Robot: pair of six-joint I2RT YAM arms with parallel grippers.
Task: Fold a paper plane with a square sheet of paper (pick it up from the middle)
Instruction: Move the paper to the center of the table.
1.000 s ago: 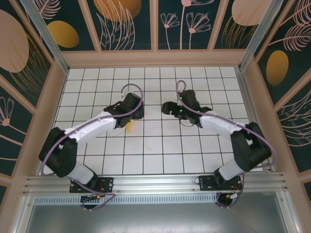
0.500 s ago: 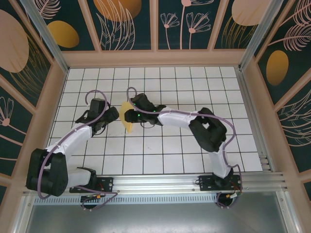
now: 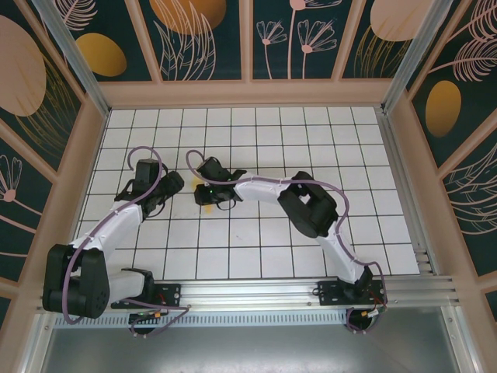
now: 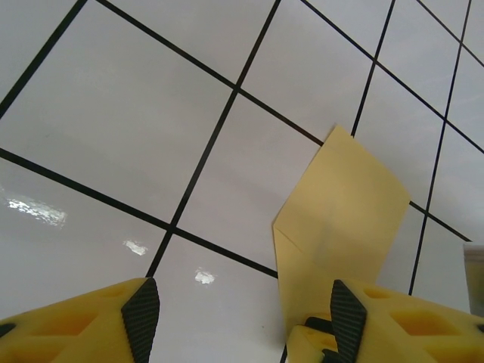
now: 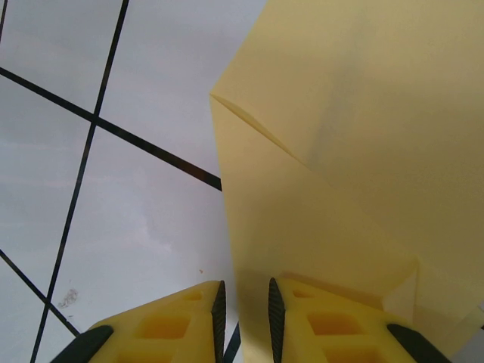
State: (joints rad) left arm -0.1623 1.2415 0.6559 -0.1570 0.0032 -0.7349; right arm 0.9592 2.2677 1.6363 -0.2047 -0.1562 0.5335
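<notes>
Left gripper (image 4: 242, 321): fingers spread, nothing between them; positioned above grid table (image 4: 113, 121), left of centre. Square sheet of paper (image 4: 344, 219): folded, creased, just right of left gripper, mostly under right gripper (image 5: 246, 310). Right gripper: fingers nearly together, narrow gap remaining; sheet edge inside gap; actual pinch cannot be told.

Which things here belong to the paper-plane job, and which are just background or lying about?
Job: partly folded yellow sheet of paper; right gripper over it; left gripper, open beside it.
Not part of it: white grid table; patterned wall panels.
</notes>
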